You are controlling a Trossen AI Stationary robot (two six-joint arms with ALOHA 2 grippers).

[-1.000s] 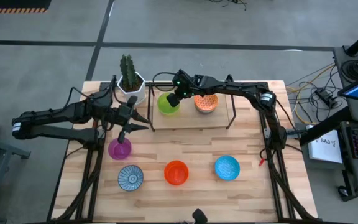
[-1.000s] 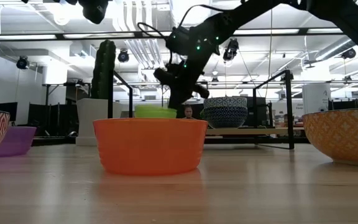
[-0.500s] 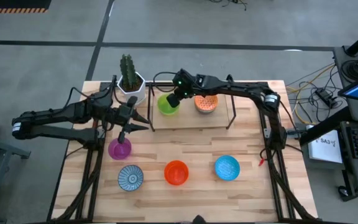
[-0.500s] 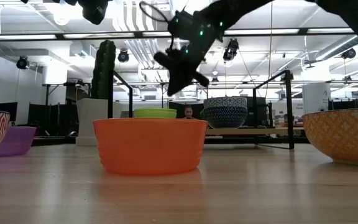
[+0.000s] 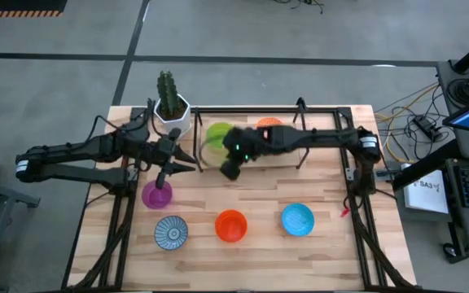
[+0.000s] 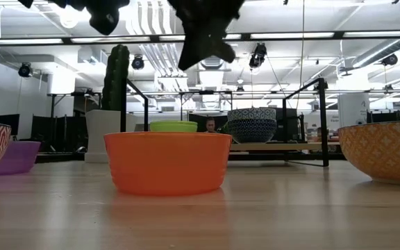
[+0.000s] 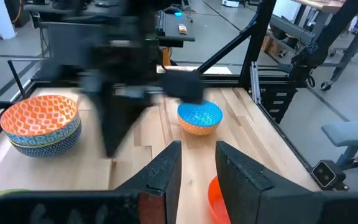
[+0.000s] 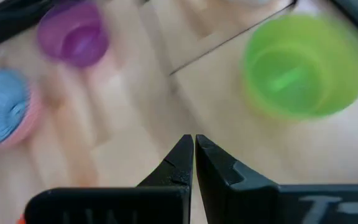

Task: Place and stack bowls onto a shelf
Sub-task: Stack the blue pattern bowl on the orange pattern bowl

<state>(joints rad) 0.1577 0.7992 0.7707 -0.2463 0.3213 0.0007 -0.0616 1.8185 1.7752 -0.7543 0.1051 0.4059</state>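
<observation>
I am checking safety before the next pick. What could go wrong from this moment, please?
1. The right gripper, jaws shut and empty, hangs just in front of the shelf; a low swing might clip its black frame or the green bowl.
2. The left gripper hangs behind the purple bowl, near the right arm; both moving at once might collide.
3. The cactus pot stands beside the shelf's corner and could be knocked.

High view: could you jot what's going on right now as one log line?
right hand: shut, empty, beside shelf | green bowl: on shelf | left hand: open, behind purple bowl
</observation>
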